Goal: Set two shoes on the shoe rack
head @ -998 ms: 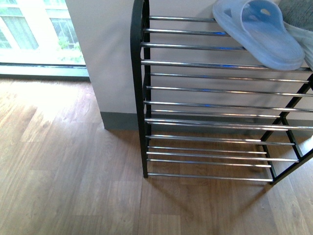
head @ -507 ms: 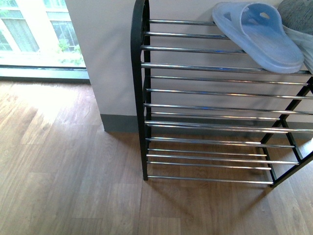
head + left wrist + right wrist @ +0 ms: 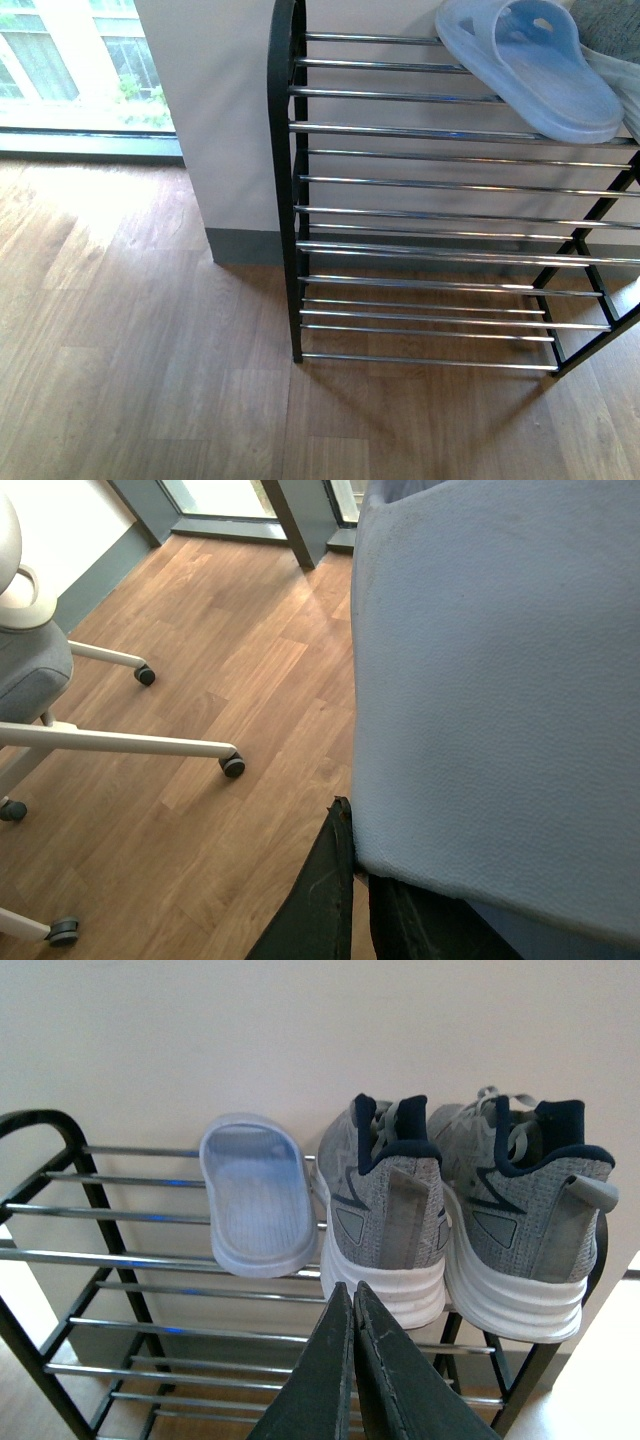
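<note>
The black shoe rack (image 3: 283,200) with chrome rods stands against the wall. On its top tier lies one pale blue-white slide (image 3: 545,70), with a grey sneaker (image 3: 608,20) just showing beside it. The right wrist view has that slide (image 3: 255,1195) next to two grey sneakers (image 3: 385,1210) (image 3: 525,1220), heels outward. My right gripper (image 3: 352,1288) is shut and empty, in front of the top tier (image 3: 120,1257). My left gripper (image 3: 355,850) is shut on the edge of a second pale blue-white slide (image 3: 500,680), held above the floor. Neither arm shows in the front view.
A white-legged office chair (image 3: 110,742) on castors stands on the wooden floor (image 3: 220,810) near the left arm. A window (image 3: 60,60) reaches the floor left of the wall (image 3: 210,120) behind the rack.
The front view shifted a little, the rack sitting slightly lower half a second ago and now back up. The slide on the rack kept its place on the rods.
</note>
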Controlling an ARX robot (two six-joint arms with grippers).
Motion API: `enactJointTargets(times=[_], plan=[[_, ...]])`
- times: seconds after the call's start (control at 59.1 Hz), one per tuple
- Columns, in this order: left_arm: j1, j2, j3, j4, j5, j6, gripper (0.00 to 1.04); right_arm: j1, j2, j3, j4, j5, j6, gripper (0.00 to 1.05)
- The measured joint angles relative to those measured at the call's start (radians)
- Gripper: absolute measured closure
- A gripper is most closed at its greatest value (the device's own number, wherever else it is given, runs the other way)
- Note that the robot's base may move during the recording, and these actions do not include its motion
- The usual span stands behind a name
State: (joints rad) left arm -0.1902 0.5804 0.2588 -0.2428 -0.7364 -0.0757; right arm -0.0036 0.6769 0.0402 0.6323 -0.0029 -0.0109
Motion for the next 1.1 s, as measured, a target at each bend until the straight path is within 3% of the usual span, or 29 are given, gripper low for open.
enactJointTargets(times=[1.099], plan=[[0.000,0.000,0.000,0.000,0.000,0.000,1.03,0.000,-0.518,-0.021,-0.473,0.003,0.000,1.03]])
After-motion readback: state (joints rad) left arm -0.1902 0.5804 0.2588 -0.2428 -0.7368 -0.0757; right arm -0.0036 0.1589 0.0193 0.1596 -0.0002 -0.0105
